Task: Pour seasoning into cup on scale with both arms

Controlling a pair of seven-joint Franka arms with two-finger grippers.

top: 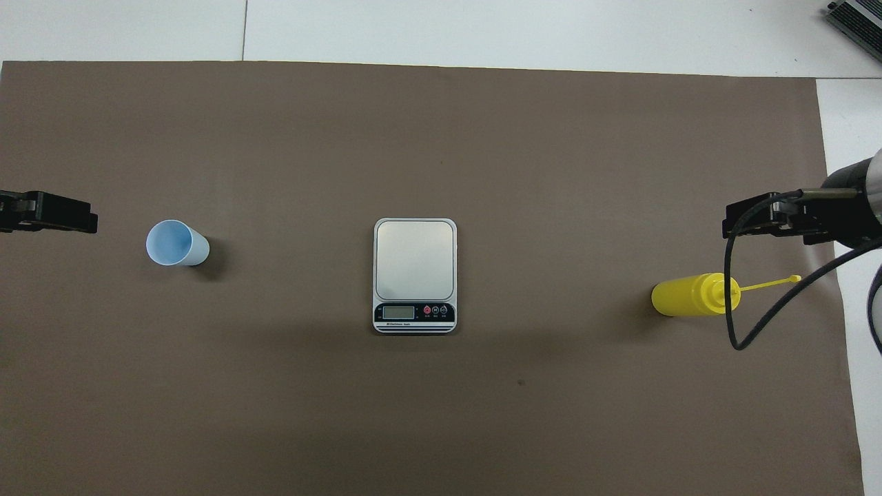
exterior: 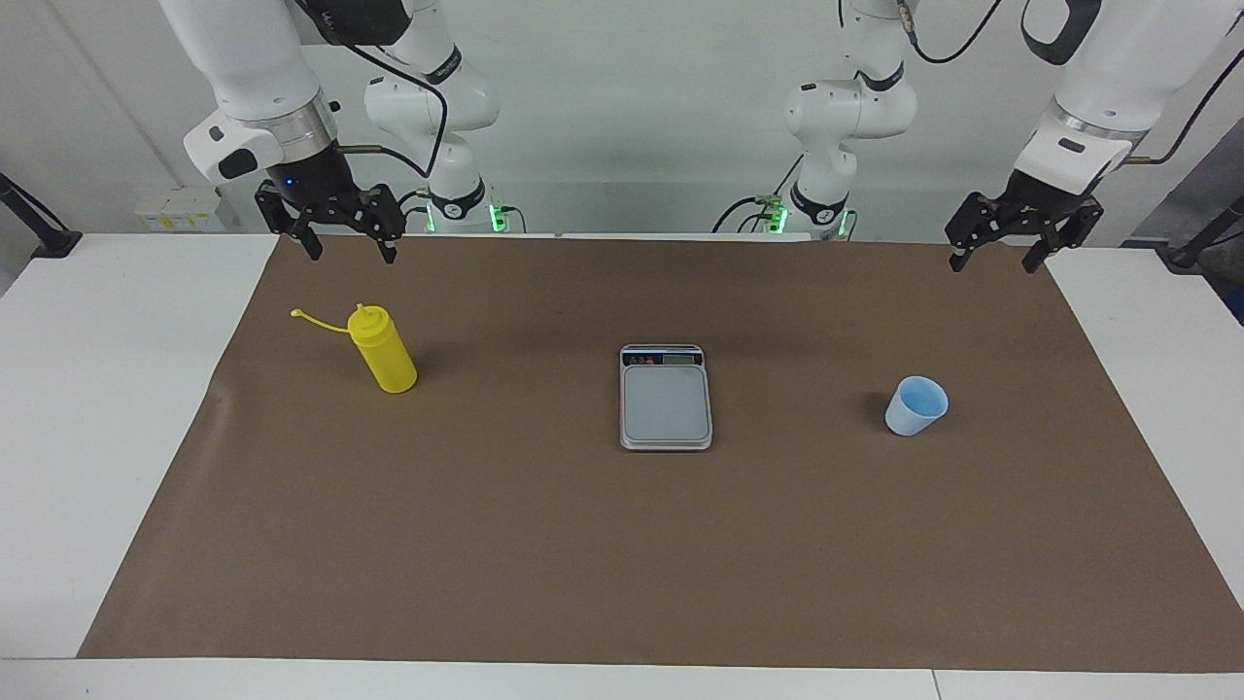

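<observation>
facing view shows the cup (exterior: 915,405) standing on the table (exterior: 136,408) toward the left arm's end, well apart from the scale (exterior: 666,397) at the middle; the seasoning (exterior: 384,348) stands toward the right arm's end. no step is begun, i judge. next, the left tool (exterior: 1004,259), wide and empty, must take the cup to the scale. the right tool (exterior: 350,249) hangs wide, empty, high above the seasoning's end of the mat.

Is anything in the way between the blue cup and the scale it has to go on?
No. Only bare brown mat lies between the cup and the scale, and the scale's plate has nothing on it.
</observation>
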